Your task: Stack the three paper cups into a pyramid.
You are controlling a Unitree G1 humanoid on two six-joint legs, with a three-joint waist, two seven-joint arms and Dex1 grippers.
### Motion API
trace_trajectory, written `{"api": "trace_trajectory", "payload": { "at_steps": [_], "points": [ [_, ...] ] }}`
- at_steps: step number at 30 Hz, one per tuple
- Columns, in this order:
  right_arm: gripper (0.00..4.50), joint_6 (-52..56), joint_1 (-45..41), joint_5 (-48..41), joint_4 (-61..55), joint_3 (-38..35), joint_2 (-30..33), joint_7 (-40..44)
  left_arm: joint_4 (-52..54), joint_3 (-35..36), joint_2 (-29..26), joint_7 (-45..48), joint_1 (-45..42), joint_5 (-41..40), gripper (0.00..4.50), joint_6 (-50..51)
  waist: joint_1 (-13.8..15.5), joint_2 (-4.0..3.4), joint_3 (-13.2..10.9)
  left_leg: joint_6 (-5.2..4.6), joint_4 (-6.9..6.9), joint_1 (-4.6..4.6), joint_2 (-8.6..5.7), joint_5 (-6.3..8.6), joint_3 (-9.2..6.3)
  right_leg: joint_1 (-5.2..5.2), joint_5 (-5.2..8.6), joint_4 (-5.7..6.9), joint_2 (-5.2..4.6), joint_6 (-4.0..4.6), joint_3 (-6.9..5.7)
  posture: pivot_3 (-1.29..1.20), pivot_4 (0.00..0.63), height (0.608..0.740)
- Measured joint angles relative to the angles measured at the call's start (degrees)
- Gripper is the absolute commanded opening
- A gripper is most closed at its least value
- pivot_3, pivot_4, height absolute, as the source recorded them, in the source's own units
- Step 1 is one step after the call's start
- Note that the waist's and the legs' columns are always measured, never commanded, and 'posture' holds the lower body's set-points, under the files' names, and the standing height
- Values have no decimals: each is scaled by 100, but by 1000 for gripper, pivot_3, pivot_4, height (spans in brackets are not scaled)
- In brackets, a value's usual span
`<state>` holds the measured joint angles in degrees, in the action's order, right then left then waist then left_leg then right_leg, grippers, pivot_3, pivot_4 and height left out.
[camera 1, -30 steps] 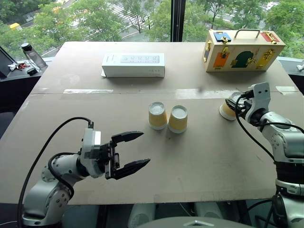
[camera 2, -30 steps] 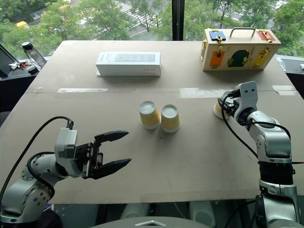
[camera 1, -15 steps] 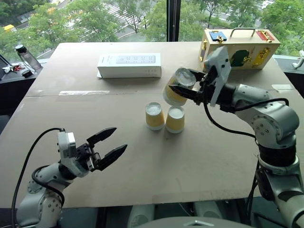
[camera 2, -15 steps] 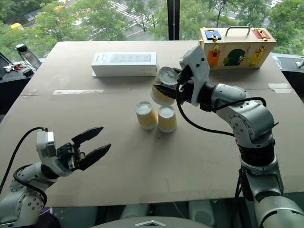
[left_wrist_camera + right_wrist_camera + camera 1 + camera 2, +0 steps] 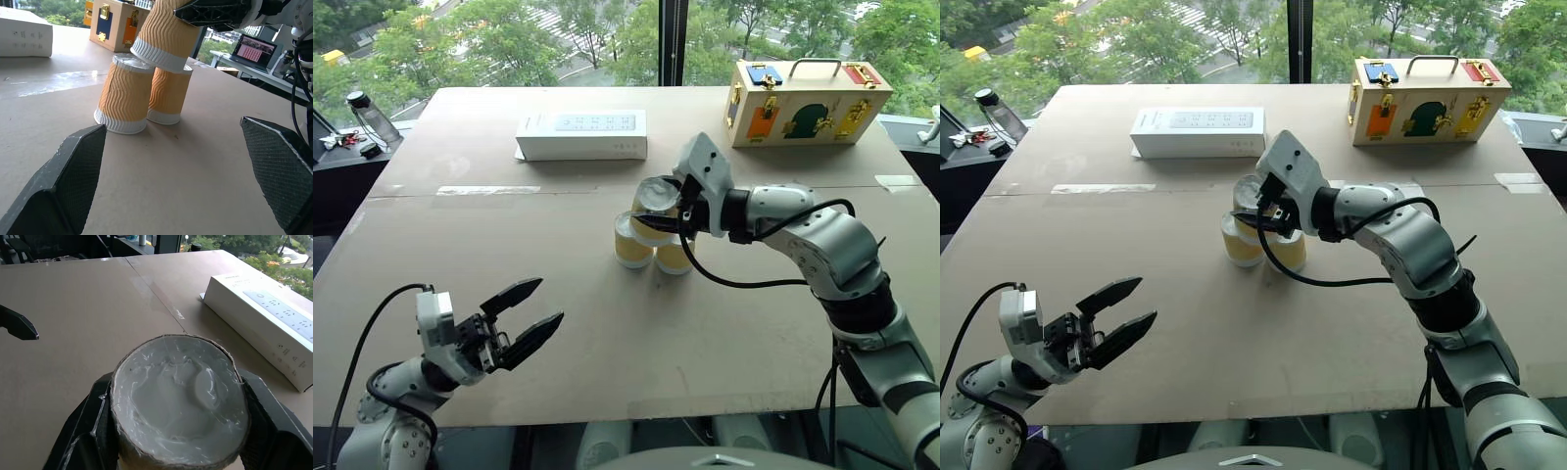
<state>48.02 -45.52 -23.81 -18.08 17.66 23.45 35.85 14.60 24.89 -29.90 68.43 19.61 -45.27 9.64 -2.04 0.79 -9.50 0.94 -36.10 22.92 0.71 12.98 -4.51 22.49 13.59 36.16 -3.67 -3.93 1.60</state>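
Note:
Two paper cups stand upside down side by side at the table's middle, the left cup (image 5: 630,251) and the right cup (image 5: 674,259). My right gripper (image 5: 658,211) is shut on the third cup (image 5: 656,194), gripping its ribbed sleeve. It holds that cup tilted, base up, right over the tops of the two. In the left wrist view its white rim (image 5: 159,53) sits at the tops of both cups; I cannot tell whether they touch. My left gripper (image 5: 527,315) hangs open and empty near the front left edge, well short of the cups.
A long white box (image 5: 582,134) lies behind the cups. A wooden latch box (image 5: 811,101) with a handle stands at the far right corner. A bottle (image 5: 369,113) stands on a side surface past the table's left edge.
My right arm swung the third cup from the table's right side leftward to above the two standing cups and lowered it toward them. My left gripper drew back toward the left, still open.

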Motion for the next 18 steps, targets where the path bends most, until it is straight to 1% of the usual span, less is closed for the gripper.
{"api": "trace_trajectory", "payload": {
  "at_steps": [9, 10, 12, 13, 16, 18],
  "points": [
    [2229, -81, -76, 213, 50, 88, 68, 212, 2, -14, 15, 0, -61, 3, 4500, -1, -1, 0, 0, 0, 0, -1, 0, 0, 1, 0, 2, 1, 0, 3, 0, 0, 150, 740],
    [3286, -90, -109, 238, 90, 109, 67, 249, 2, -23, 15, 0, -91, 4, 4500, -1, -1, 0, 0, 0, 0, -1, 0, 0, 1, 0, 2, 1, 0, 3, 0, 0, 150, 740],
    [4130, -89, -107, 317, 228, 170, 67, 272, 2, -29, 15, 0, -118, 5, 4500, 1, -4, 3, 2, 0, 0, -2, 0, 0, 1, 0, 2, 1, 0, 3, 0, 0, 150, 740],
    [4443, -89, -95, 341, 350, 192, 67, 293, 2, -41, 15, 0, -139, 5, 4500, 2, -4, 1, 0, 0, 0, -2, 0, 0, 2, 0, 2, 1, 0, 3, 1, 0, 150, 740],
    [4443, -99, -55, 361, 449, 156, 88, 345, 39, -88, 14, -17, -141, 7, 4500, 23, -15, 1, -1, 0, 3, 1, 0, 0, 2, 4, -2, 1, 0, -4, 1, 0, 150, 740],
    [4443, -154, 44, 295, 320, -58, 169, 389, 217, -145, 14, -108, -133, 6, 4500, 90, 4, 2, -2, 0, 3, 5, -1, 0, 0, 5, -10, -1, -1, -16, 0, 0, 150, 740]
  ]
}}
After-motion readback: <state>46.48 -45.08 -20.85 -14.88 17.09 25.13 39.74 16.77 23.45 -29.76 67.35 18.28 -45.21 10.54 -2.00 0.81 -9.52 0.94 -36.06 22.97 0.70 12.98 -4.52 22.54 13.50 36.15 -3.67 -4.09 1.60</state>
